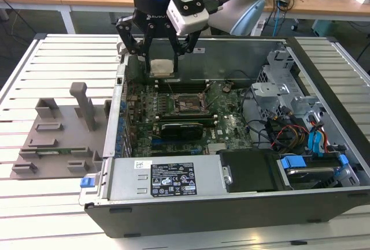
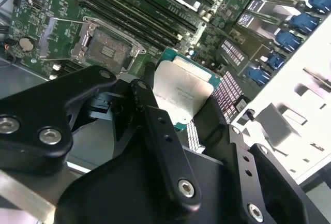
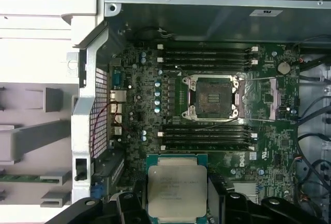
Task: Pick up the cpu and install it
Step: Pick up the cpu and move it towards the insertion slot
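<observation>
the cpu (image 3: 177, 190) sits metal plate up, clamped at 2 opposite edges between the black fingers (image 2: 150, 113) of the gripper (image 1: 163, 59), which are drawn in narrow around it. it hangs above the motherboard (image 3: 269, 151), apart from the open socket (image 3: 213, 97), over the open computer case (image 1: 231, 209).

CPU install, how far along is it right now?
Pick-up looks done: the gripper has its jaws shut on the cpu, off the grey holder tray. In hand: the chip hangs over the motherboard, apart from the socket. Left: that socket is empty, nothing seated.
</observation>
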`<state>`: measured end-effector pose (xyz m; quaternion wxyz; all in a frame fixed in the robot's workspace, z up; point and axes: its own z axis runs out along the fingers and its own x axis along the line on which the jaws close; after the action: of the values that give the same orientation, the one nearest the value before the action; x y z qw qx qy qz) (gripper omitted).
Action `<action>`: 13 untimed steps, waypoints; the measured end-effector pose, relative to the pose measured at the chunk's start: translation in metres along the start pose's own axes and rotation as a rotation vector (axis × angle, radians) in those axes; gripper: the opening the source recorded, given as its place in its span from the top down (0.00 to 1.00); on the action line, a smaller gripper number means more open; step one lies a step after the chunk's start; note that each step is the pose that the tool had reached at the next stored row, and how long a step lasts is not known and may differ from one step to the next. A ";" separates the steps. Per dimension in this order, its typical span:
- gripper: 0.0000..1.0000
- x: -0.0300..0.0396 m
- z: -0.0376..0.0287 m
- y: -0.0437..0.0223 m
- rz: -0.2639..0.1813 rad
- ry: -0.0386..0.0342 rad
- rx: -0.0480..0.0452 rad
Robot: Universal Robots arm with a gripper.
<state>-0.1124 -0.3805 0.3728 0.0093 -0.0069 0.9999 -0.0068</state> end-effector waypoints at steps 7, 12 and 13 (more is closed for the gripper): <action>0.45 -0.0094 0.0021 0.0036 0.000 0.0001 0.0001; 0.45 -0.0174 0.0045 0.0075 0.000 0.0004 0.0000; 0.45 -0.0193 0.0054 0.0084 0.000 0.0005 0.0000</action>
<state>-0.0931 -0.3719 0.3676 0.0091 -0.0069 0.9999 -0.0068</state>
